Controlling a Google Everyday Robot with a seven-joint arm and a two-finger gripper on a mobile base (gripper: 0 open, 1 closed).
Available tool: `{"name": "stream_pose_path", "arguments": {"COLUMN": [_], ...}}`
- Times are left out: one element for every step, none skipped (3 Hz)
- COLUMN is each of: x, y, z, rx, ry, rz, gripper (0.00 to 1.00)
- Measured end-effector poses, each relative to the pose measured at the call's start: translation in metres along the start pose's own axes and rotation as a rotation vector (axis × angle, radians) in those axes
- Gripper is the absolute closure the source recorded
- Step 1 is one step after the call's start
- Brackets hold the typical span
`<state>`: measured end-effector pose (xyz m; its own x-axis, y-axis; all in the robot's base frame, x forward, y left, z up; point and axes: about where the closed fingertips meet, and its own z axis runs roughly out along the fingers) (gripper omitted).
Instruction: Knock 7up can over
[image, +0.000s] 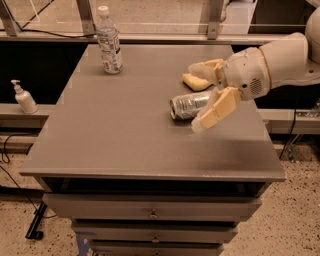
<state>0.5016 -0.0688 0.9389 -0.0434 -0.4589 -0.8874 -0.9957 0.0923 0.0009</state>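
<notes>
The 7up can lies on its side on the grey table, its shiny top facing left. My gripper reaches in from the right just above the table, its fingers spread open. The near finger is in front of the can's right end. The far finger is behind the can. Nothing is held.
A yellow sponge lies just behind the can, partly hidden by the far finger. A clear plastic bottle with a white cap stands at the table's far left. A soap dispenser stands on a ledge to the left. Drawers are below the tabletop.
</notes>
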Motion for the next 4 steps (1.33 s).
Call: {"name": "stream_pose_path", "arguments": {"x": [0.001, 0.001, -0.007, -0.008], "y": [-0.007, -0.013, -0.009, -0.006], "z": [-0.034, -0.076, -0.163, -0.177], "rx": [0.092, 0.192, 0.395, 0.425], "ry": [0.019, 0.040, 0.038, 0.039], "rz": [-0.023, -0.046, -0.104, -0.111], "gripper": [0.00, 0.00, 0.00, 0.00]}}
